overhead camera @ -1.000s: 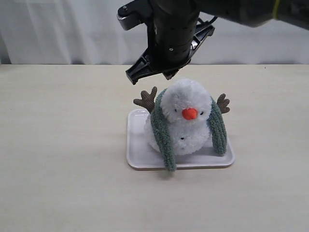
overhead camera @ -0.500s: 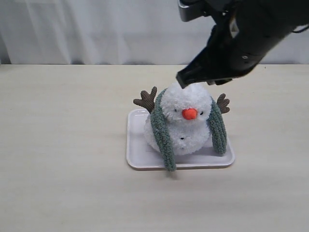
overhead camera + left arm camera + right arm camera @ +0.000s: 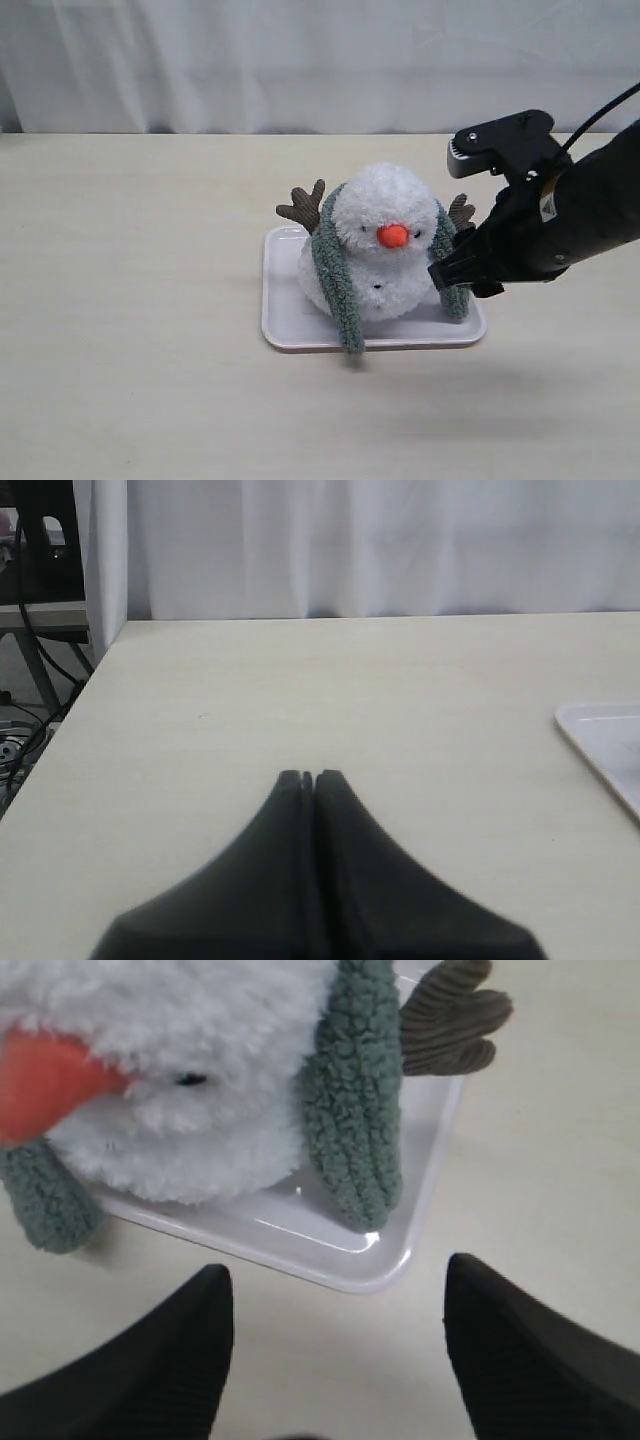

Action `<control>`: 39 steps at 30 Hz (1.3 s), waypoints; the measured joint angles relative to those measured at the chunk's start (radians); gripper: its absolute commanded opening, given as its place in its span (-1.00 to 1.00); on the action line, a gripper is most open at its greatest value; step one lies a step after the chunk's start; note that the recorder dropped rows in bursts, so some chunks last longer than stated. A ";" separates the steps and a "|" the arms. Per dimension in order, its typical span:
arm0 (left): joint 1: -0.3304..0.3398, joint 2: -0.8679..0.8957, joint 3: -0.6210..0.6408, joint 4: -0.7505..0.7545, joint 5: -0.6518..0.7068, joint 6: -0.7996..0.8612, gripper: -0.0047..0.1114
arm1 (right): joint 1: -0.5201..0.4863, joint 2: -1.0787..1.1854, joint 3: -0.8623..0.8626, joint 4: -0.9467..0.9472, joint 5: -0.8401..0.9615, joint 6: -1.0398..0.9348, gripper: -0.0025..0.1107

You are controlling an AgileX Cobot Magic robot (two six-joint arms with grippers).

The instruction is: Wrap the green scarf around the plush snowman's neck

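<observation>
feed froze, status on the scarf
right gripper open, empty, beside green scarf end. left gripper shut, away. scarf draped over plush snowman, ends uncrossed. path clear.

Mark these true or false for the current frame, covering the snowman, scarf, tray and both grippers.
1. The plush snowman sits on the white tray. True.
2. The right gripper is shut on the green scarf. False: its jaws stand open and hold nothing, close to one hanging scarf end.
3. Both scarf ends hang down the snowman's front, one on each side, uncrossed. True.
4. The left gripper is open over the snowman. False: it is shut, over bare table, with only a tray corner in its view.
</observation>
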 measured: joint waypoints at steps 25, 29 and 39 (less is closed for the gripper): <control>0.000 0.000 0.000 0.000 0.000 0.000 -0.92 | -0.139 0.349 0.043 -0.114 -0.433 -0.084 -0.38; 0.000 0.000 0.000 0.000 0.000 0.000 -0.92 | -0.125 0.351 0.043 -0.114 -0.433 -0.090 -0.77; 0.000 0.000 0.000 0.000 0.000 0.000 -0.92 | -0.092 0.314 0.043 -0.067 -0.362 -0.107 -0.89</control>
